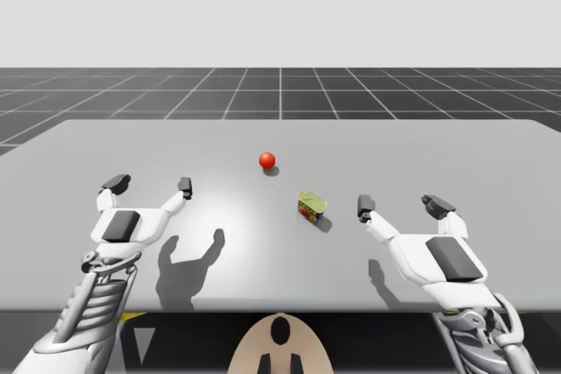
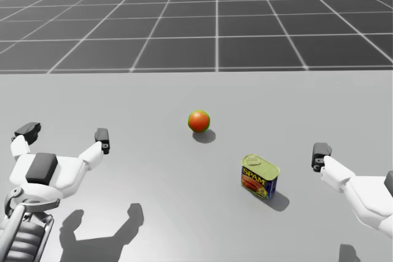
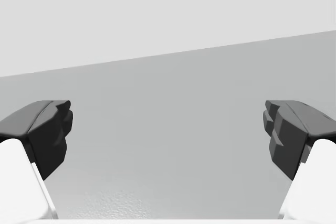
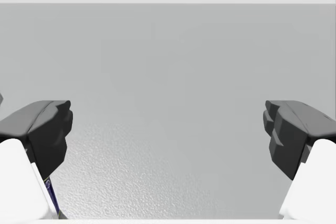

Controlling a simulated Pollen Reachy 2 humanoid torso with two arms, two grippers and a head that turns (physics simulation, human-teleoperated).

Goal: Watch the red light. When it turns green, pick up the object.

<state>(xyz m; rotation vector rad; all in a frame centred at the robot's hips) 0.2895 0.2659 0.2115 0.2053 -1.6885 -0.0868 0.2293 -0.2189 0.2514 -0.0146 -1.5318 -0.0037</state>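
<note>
A red ball light (image 1: 267,160) (image 2: 199,121) rests on the grey table (image 1: 368,146), showing mostly red with a thin green rim in the head view. A small rectangular can (image 1: 311,208) (image 2: 259,177) with a yellow-green lid and blue and red sides stands right of the middle. My right gripper (image 1: 405,207) hovers open to the can's right, apart from it. My left gripper (image 1: 149,185) (image 2: 64,132) hangs open at the table's left. Bare table lies between the left gripper's fingers (image 3: 47,132), and likewise between the right fingers (image 4: 294,132).
The grey table's (image 2: 153,90) far edge meets a dark gridded floor (image 1: 280,89). Both arms cast shadows on the table's near part. A sliver of the blue can side (image 4: 51,199) shows beside my right gripper's finger.
</note>
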